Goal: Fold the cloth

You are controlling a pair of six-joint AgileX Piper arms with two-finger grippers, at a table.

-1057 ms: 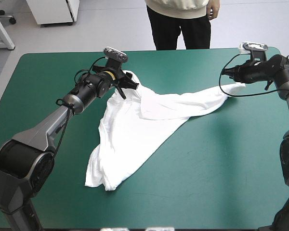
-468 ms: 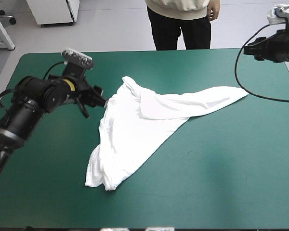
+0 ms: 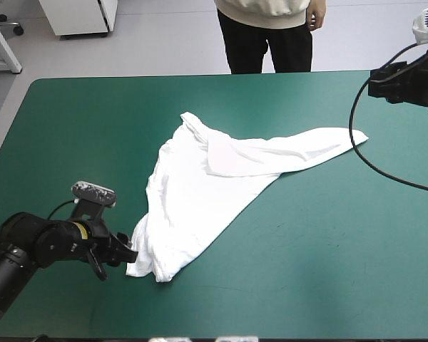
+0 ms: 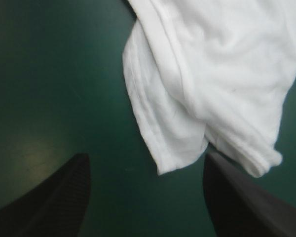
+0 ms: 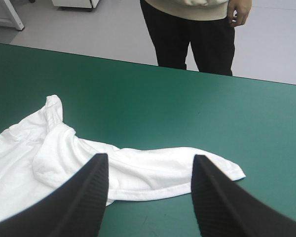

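The white T-shirt [image 3: 207, 185] lies crumpled across the middle of the teal-green table, one tongue stretched toward the right edge and a corner pointing at the near left. My left gripper [image 3: 123, 251] sits low at the near left, open, its tips just short of that near corner [image 4: 187, 148]. Nothing lies between its fingers [image 4: 59, 197]. My right gripper [image 3: 376, 80] is raised over the far right corner, open and empty, with the stretched tongue [image 5: 187, 170] ahead of and below it.
Bare teal-green cover [image 3: 328, 263] surrounds the T-shirt on the near right and far left. The table's left edge is close to my left arm.
My left gripper has let go of the T-shirt's far corner and swung down to the near left corner. The right gripper has released the tongue and risen toward the far right.
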